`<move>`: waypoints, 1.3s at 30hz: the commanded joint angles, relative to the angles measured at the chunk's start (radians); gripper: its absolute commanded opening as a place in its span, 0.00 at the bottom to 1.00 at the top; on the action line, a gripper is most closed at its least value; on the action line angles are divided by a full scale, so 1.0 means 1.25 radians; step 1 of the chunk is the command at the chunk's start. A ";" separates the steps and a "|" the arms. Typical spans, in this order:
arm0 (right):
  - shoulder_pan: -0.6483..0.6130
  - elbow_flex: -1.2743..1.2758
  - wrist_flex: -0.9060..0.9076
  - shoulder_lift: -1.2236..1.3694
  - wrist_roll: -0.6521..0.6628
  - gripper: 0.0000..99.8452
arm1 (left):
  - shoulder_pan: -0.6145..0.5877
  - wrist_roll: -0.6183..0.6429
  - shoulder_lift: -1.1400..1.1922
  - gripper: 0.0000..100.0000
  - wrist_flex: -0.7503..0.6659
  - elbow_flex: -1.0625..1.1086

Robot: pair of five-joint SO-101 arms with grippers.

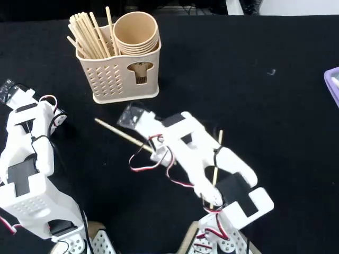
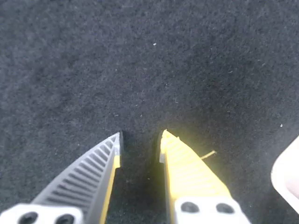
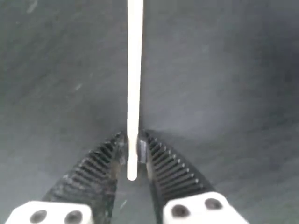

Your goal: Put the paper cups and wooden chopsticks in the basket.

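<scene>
The beige basket [image 1: 119, 79] stands at the back of the black table and holds several wooden chopsticks [image 1: 87, 34] and a stack of paper cups [image 1: 136, 32]. My right gripper [image 3: 133, 137] is shut on the end of one chopstick [image 3: 134, 70], which points away from it. From above, that chopstick [image 1: 119, 133] lies slanted just in front of the basket, with the right gripper [image 1: 154, 152] at its near end. Another chopstick [image 1: 217, 153] shows partly from under the right arm. My left gripper [image 2: 140, 135] hovers over bare cloth, slightly open, with nothing between its fingers.
The left arm [image 1: 26, 153] stretches along the table's left side. A purple container's edge [image 1: 332, 84] shows at the far right. A pale object's corner [image 2: 287, 179] sits near the left gripper. Bare black cloth lies right of the basket.
</scene>
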 commanded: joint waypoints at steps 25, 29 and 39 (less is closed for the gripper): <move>0.081 0.319 0.031 -0.574 0.023 0.24 | 0.020 0.007 0.000 0.15 -0.010 -0.008; -0.038 0.268 -0.113 -0.420 -0.058 0.21 | 0.018 0.007 0.000 0.15 -0.010 -0.004; 0.038 0.037 -0.150 -0.013 -0.023 0.23 | 0.017 0.007 0.000 0.15 -0.009 -0.004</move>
